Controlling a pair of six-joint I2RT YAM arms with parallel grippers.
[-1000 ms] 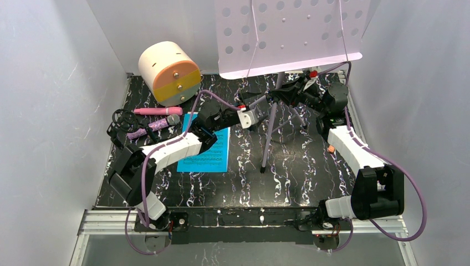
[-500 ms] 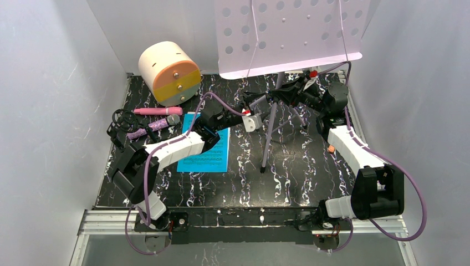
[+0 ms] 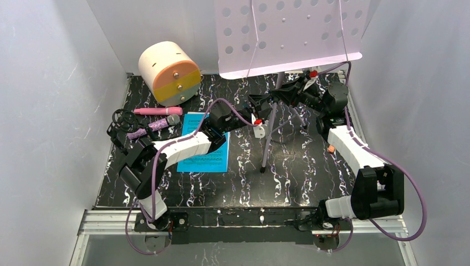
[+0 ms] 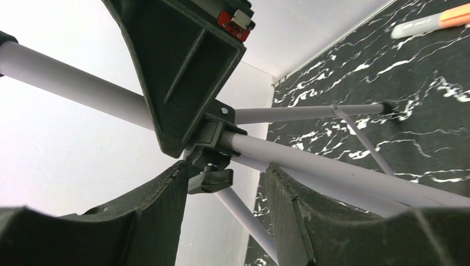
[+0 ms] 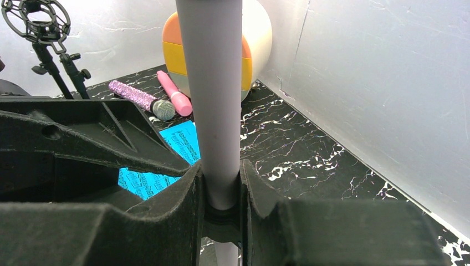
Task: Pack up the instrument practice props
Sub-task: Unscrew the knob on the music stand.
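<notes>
Rack: the lilac music rack point(image 3: 288, 33) is fully set up, upright on its tripod legs point(image 3: 267, 141), nothing folded.
Pole: the rack's pole point(image 5: 213, 100) runs straight up between the right gripper's jaws.
Right gripper: the right gripper point(image 5: 221, 188) is clamped tight on that pole just above the leg hub, pads pressed in from both sides.
Left gripper: the left gripper point(image 4: 224, 183) is about half open and closing with nothing in it. The clamp knob point(image 4: 209, 180) sits just ahead between its fingertips, not touching as far as I can tell.
Sheet music: one blue sheet-music page point(image 3: 205, 152) lies flat under the left forearm, behind the left gripper. No white pages that I can spot.
Mics: the pink toy microphone point(image 3: 158, 111) and purple microphone point(image 3: 152, 125) lie near each other, well off to the left gripper's left.
Tripods: the black mic tripods point(image 3: 124, 124) are bunched just past the mics, even farther left.
Box: the cream cylinder box point(image 3: 169, 72) lies on its side, left of and beyond the left gripper.
Done: honestly nothing looks packed, everything's out on the table point(image 3: 299, 177).
Left: basically all of it. Collapse the rack, then gather the page, mics and tripods.
My guess: right steadies the rack while left goes for the knob to fold the legs.
</notes>
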